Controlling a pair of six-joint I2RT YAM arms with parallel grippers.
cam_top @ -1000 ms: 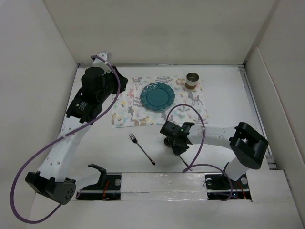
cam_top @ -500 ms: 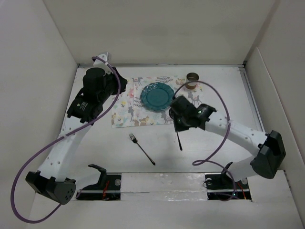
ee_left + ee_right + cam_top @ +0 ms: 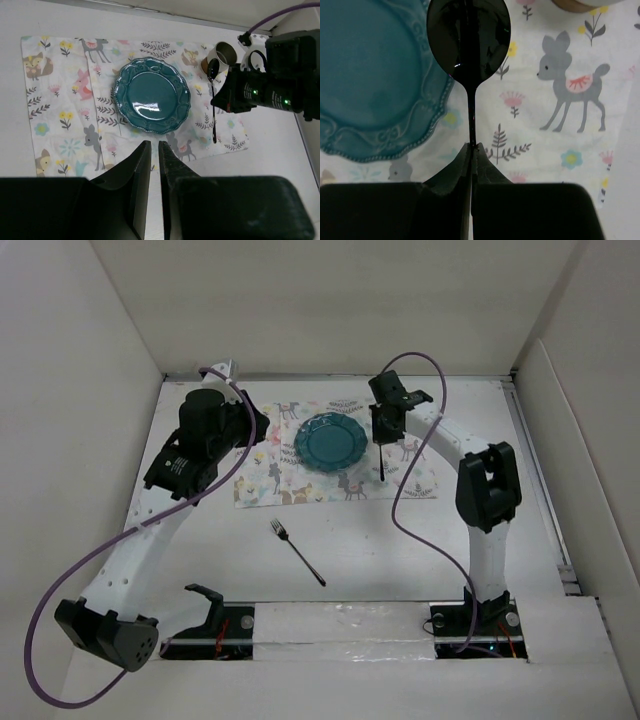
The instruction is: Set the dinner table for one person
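The tool (image 3: 471,148) is closed on the thin handle of a black spoon (image 3: 468,37), its two dark fingers (image 3: 445,172) meeting around the stem. The spoon points straight up the frame, its glossy bowl at the top. Left of the spoon lies a teal plate (image 3: 370,75) with a scalloped, beaded rim; the bowl's left edge overlaps that rim. Under the spoon spreads a pale placemat (image 3: 530,150) printed with flowers and leaf sprigs, with a grey deer (image 3: 570,102) to the spoon's right. Above and right of the spoon, a tan rounded object (image 3: 575,4) is cut off by the frame. Far right of the spoon, a strip of white bench (image 3: 631,165) shows.
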